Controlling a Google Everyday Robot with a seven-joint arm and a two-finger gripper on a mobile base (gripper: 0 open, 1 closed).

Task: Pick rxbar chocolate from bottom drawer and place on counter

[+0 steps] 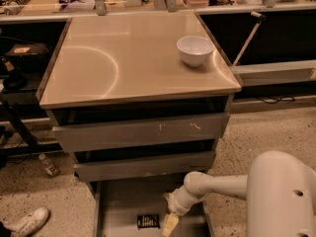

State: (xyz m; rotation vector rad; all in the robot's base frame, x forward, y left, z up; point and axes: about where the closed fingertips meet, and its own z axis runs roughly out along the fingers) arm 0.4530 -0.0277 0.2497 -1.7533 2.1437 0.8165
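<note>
The bottom drawer (121, 204) stands pulled open, and the rxbar chocolate (148, 221) lies flat on its floor near the front. The arm reaches in from the right, and its gripper (170, 225) hangs tip-down inside the drawer, just right of the bar. It is spread open. On the counter (123, 63) above, a white bowl (195, 50) sits near the right edge.

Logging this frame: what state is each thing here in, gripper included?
bottom drawer: pulled open.
rxbar chocolate: lying flat on the drawer floor, not held.
gripper: low over the drawer, just right of the bar.
white bowl: upright on the counter.
</note>
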